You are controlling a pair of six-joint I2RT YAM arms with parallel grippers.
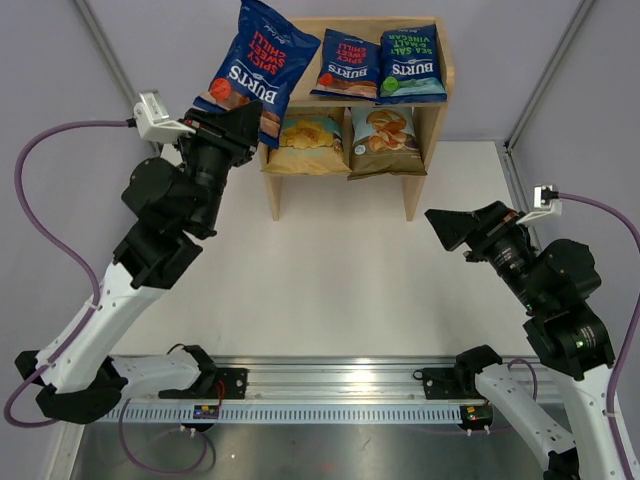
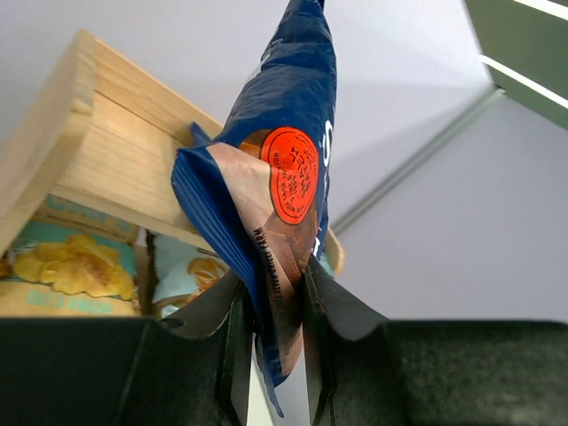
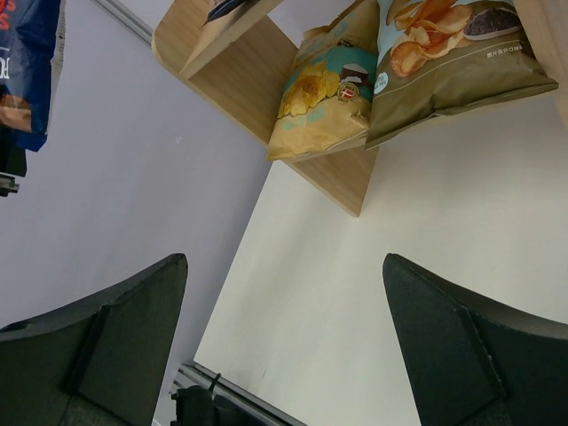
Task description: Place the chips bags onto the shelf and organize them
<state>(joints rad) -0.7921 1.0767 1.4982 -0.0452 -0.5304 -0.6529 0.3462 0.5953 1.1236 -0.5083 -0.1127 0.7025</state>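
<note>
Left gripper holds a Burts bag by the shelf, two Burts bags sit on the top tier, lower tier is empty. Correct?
No, the lower tier of the shelf is not empty: the top external view shows the yellow chips bag and the cassava chips bag side by side in it. The rest is right.

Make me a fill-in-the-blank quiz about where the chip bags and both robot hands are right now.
The left hand is shut on a dark-blue bag branded ____.
The top tier of the shelf holds ____ small bags.
The right hand is ____ and empty.
The yellow bag sits on the ____ tier.
Missing words: Burts; two; open; lower.
</note>
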